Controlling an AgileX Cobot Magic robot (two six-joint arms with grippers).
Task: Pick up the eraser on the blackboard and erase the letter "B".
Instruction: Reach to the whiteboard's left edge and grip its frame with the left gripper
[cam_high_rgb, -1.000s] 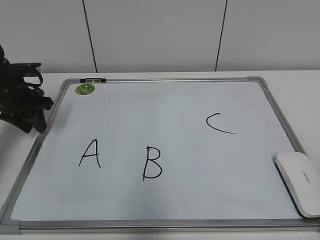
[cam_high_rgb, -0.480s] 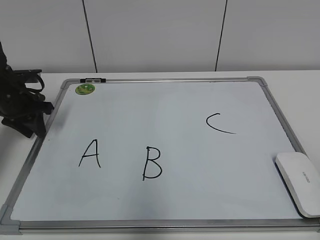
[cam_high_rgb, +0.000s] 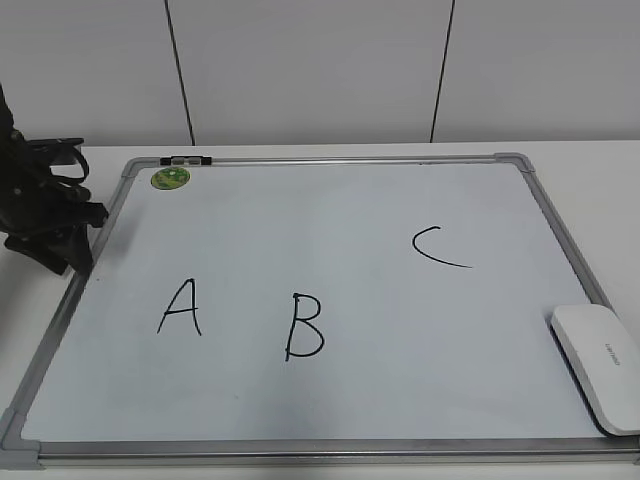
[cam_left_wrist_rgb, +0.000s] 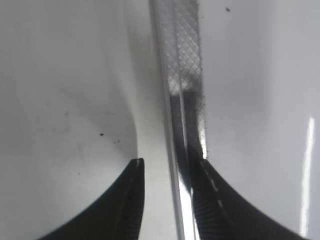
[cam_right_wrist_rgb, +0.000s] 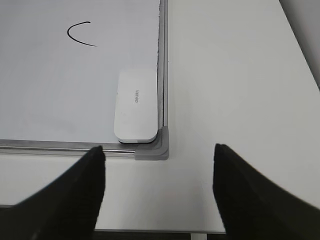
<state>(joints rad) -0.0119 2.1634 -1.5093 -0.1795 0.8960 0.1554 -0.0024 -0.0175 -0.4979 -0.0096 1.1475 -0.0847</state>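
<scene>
The blackboard (cam_high_rgb: 330, 215) is a white board with a silver frame, lying flat on the table. The black letter "B" (cam_high_rgb: 304, 326) is at its front middle, between "A" (cam_high_rgb: 180, 308) and "C" (cam_high_rgb: 438, 247). The white eraser (cam_high_rgb: 598, 365) lies at the board's front right corner; it also shows in the right wrist view (cam_right_wrist_rgb: 135, 106). My right gripper (cam_right_wrist_rgb: 159, 150) is wide open and empty over the bare table, short of that corner. My left gripper (cam_high_rgb: 62, 255) is at the board's left edge. Its jaws (cam_left_wrist_rgb: 167, 165) are a little apart, straddling the metal frame (cam_left_wrist_rgb: 185, 60).
A round green sticker (cam_high_rgb: 170, 178) and a small clip (cam_high_rgb: 186, 159) are at the board's far left corner. The white table (cam_right_wrist_rgb: 235, 75) extends to the right of the board. A panelled wall (cam_high_rgb: 320, 70) stands behind.
The left gripper shifted slightly right and down at the board's left edge a second ago, and has stayed still since. The eraser and letters are unchanged.
</scene>
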